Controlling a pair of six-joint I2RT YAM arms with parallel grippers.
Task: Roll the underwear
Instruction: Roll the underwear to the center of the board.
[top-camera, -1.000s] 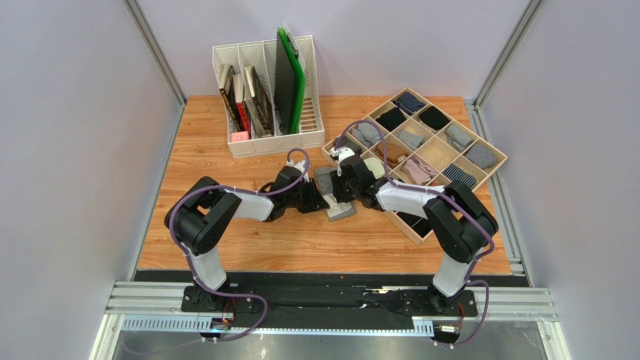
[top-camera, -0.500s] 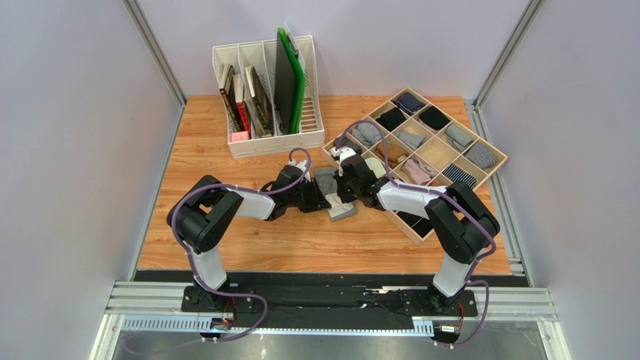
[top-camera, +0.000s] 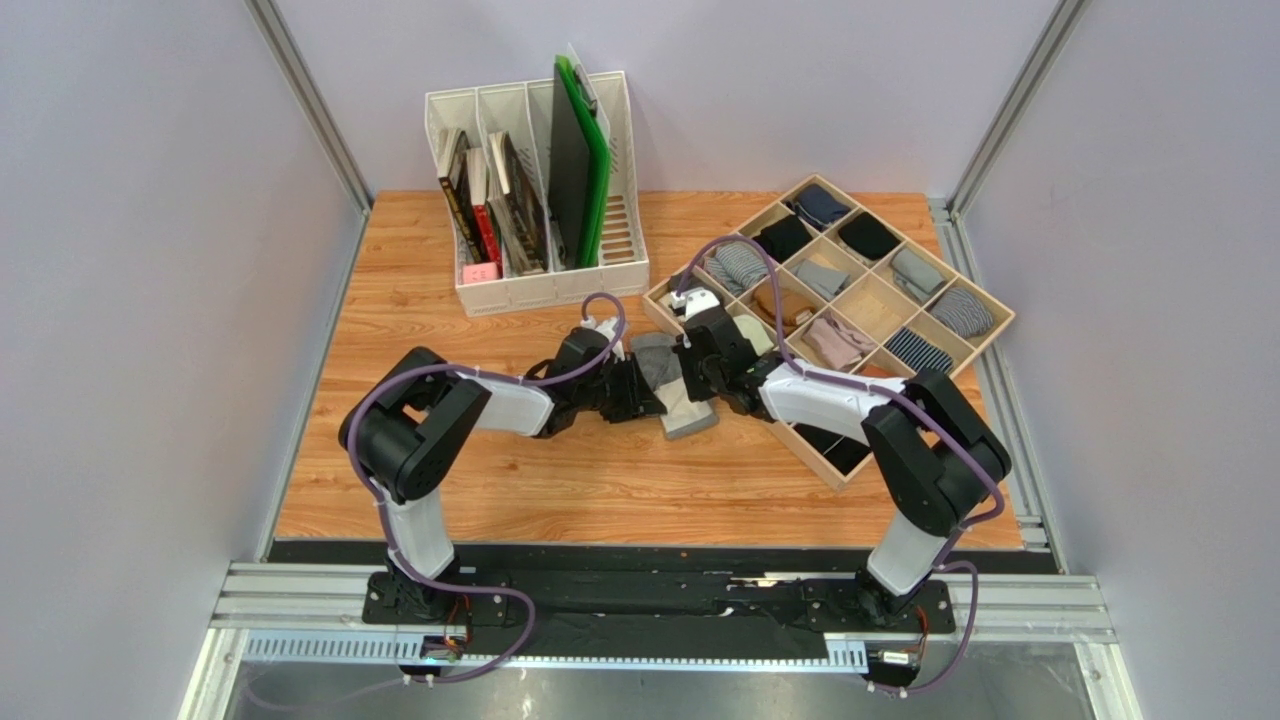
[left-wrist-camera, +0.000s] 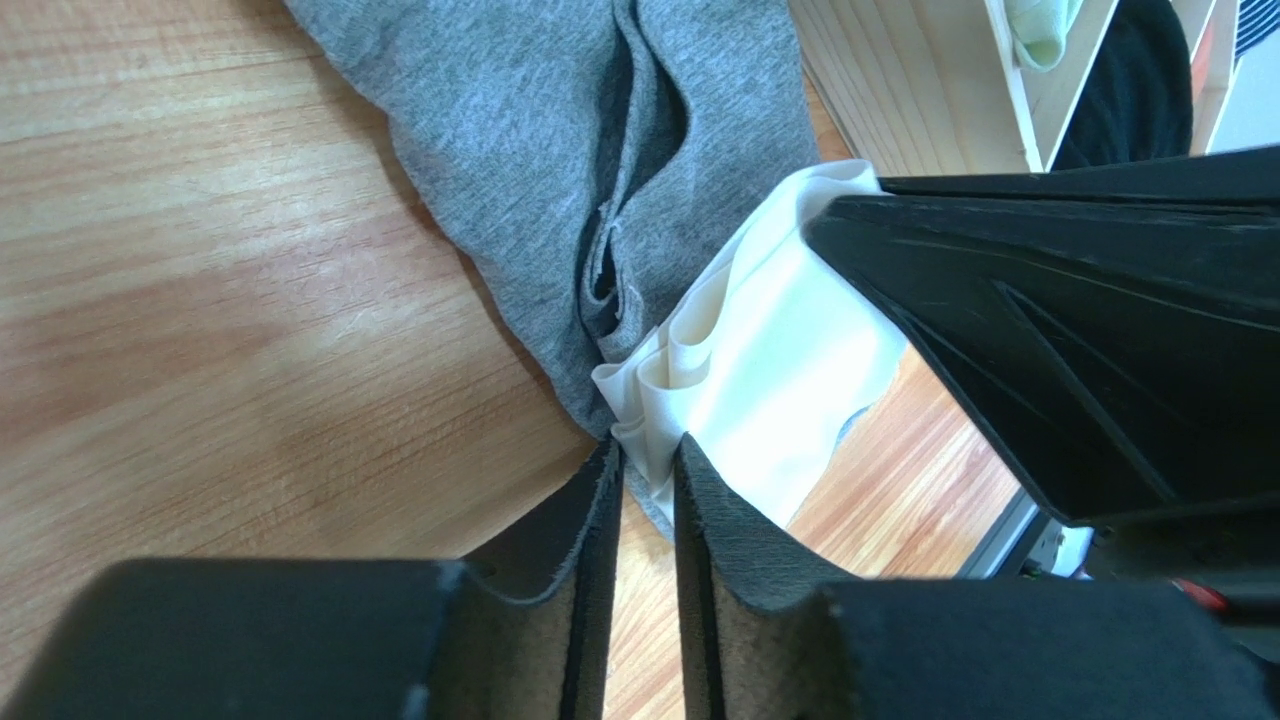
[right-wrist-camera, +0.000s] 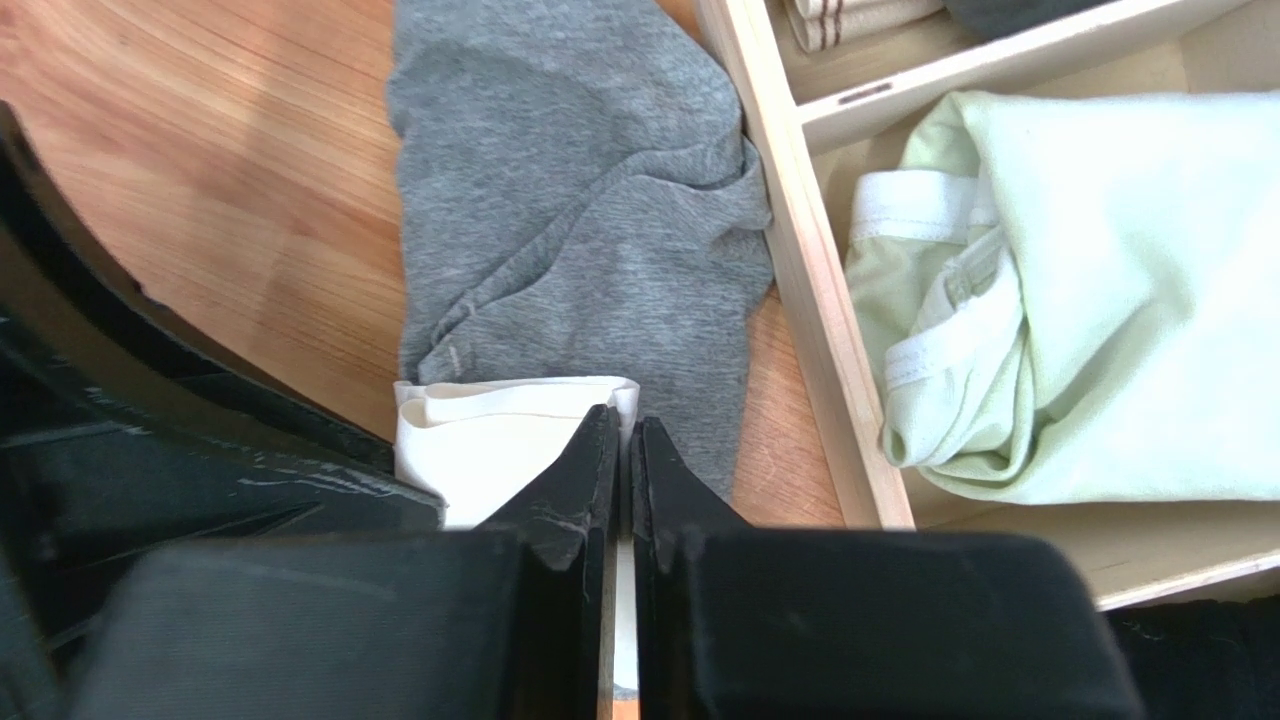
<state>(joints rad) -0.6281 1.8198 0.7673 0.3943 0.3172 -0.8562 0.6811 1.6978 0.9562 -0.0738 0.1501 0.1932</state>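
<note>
The heather-grey underwear (top-camera: 672, 387) lies folded into a narrow strip on the wooden table, just left of the divided tray. Its white waistband (left-wrist-camera: 766, 375) is the near end, folded over. My left gripper (left-wrist-camera: 646, 450) is shut on the left edge of the waistband. My right gripper (right-wrist-camera: 625, 428) is shut on the waistband's right corner (right-wrist-camera: 601, 396). In the top view both grippers meet at the garment, the left gripper (top-camera: 643, 393) on its left side and the right gripper (top-camera: 703, 383) on its right. The grey body (right-wrist-camera: 579, 225) stretches away from the fingers.
A wooden divided tray (top-camera: 781, 435) holds rolled grey, black and striped bundles at the right; its wall (right-wrist-camera: 789, 270) runs beside the garment. A pale green garment (right-wrist-camera: 1082, 285) lies in the nearest compartment. A white file holder (top-camera: 534, 285) with books stands behind.
The right gripper has edged slightly to the right; the garment strip looks about the same length. The arms' elbows shifted a little to the right.
</note>
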